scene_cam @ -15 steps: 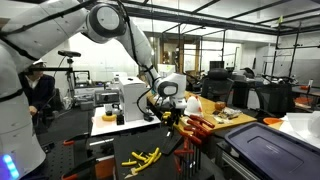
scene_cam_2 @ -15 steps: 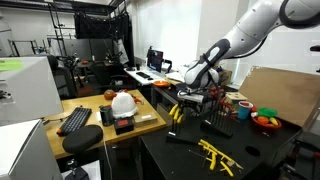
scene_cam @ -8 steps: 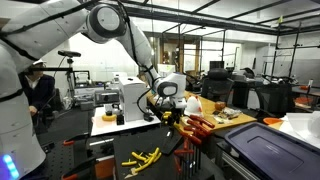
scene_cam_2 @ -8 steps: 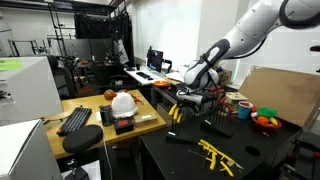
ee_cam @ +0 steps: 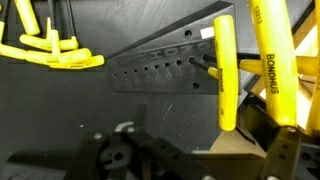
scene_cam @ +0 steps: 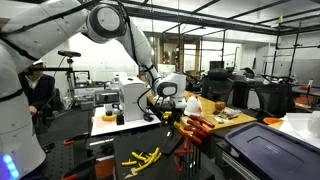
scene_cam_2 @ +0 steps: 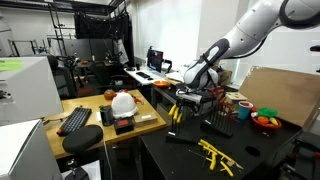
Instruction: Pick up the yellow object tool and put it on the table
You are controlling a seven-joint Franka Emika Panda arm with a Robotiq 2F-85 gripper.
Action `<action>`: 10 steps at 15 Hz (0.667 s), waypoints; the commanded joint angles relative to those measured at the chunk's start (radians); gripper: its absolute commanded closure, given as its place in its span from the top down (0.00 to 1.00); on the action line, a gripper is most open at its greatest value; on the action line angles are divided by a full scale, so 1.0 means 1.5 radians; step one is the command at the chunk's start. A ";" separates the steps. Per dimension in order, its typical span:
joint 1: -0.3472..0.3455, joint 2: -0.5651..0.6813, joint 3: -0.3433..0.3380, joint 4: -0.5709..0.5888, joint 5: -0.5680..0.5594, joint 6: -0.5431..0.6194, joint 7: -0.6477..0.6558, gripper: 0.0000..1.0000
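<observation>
End effector open near yellow tool

The black table carries a loose cluster of yellow hex keys towards its front edge, visible in both exterior views and lying flat on the dark top in the wrist view. A black tool rack drilled with holes rests near the keys.
</observation>
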 commanded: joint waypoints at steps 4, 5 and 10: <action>-0.014 0.012 0.017 0.018 0.014 -0.014 -0.019 1.00; -0.015 0.013 0.017 0.018 0.014 -0.017 -0.019 1.00; -0.016 0.012 0.012 0.015 0.011 -0.031 -0.014 1.00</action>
